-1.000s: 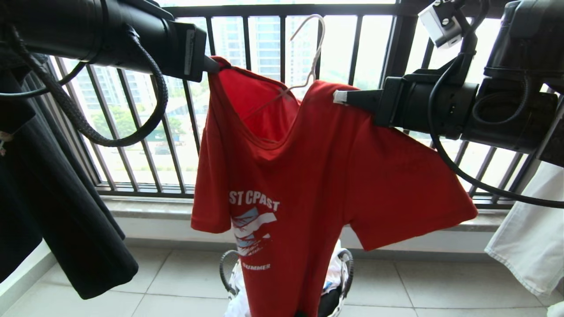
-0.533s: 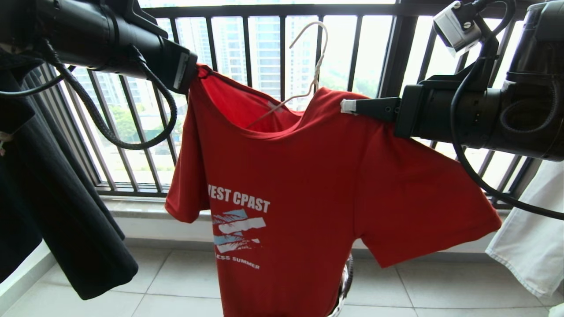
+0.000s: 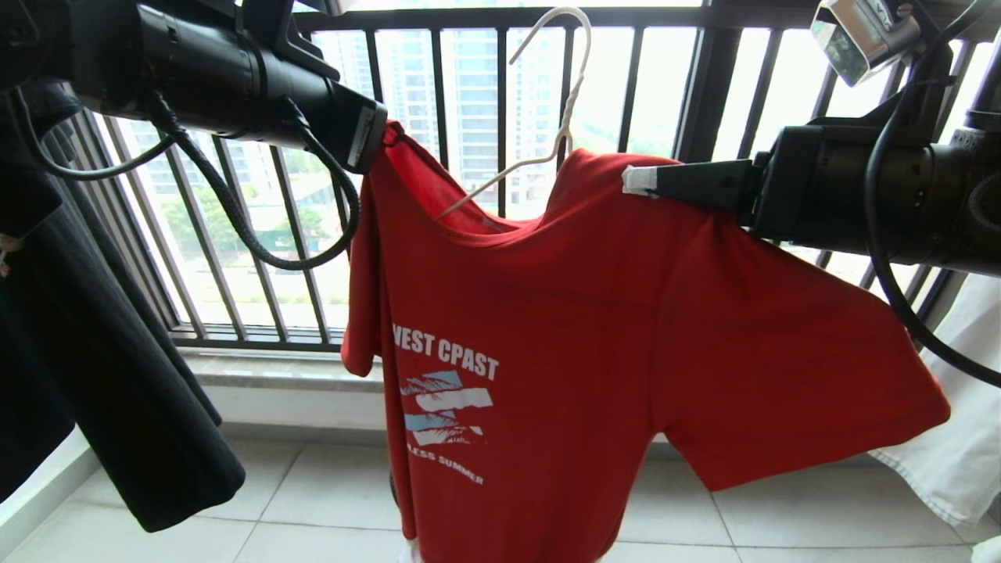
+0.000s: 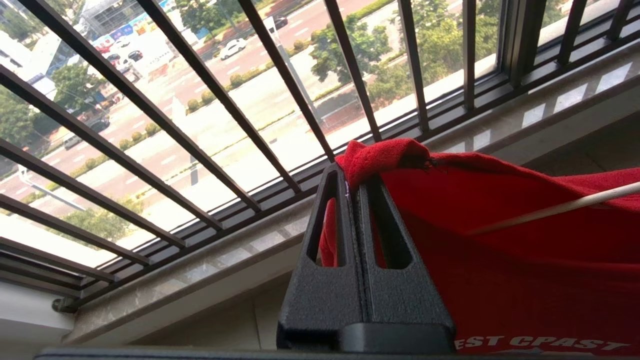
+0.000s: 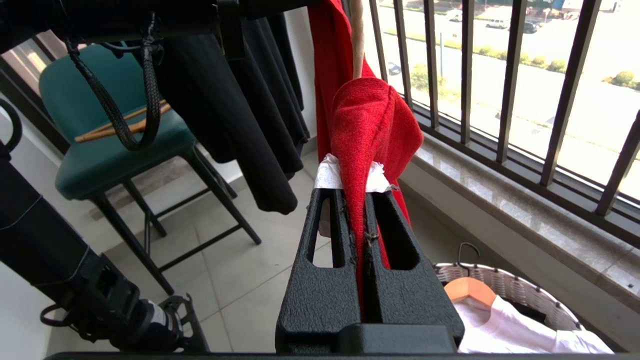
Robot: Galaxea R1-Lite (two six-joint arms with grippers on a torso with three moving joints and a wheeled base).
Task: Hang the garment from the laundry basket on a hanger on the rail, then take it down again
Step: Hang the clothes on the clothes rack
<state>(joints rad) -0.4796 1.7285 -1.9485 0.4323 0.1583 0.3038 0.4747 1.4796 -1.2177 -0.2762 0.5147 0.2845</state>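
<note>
The garment [image 3: 563, 328], a red T-shirt with white lettering, hangs stretched between both grippers in front of the window. My left gripper [image 3: 383, 137] is shut on one shoulder and my right gripper [image 3: 637, 180] on the other. The cream-white hanger [image 3: 559, 86] sits inside the neck, its hook standing free above the collar. In the left wrist view the gripper [image 4: 350, 175] pinches a fold of the garment [image 4: 500, 250], with the hanger [image 4: 575, 205] beside it. In the right wrist view the gripper [image 5: 352, 182] clamps the garment [image 5: 370, 120], and the laundry basket [image 5: 510, 290] stands below. The rail is out of view.
A black shirt [image 3: 94, 352] hangs at the left and white clothes [image 3: 954, 438] at the right. The dark window railing [image 3: 500, 16] runs behind. A green chair [image 5: 100, 135] stands on the tiled floor. A wooden hanger [image 5: 470, 290] and white clothes lie in the basket.
The grippers have drawn apart and the shirt now hangs spread wider. The hanger hook has risen a little. The basket, seen below the hem before, is now covered in the head view.
</note>
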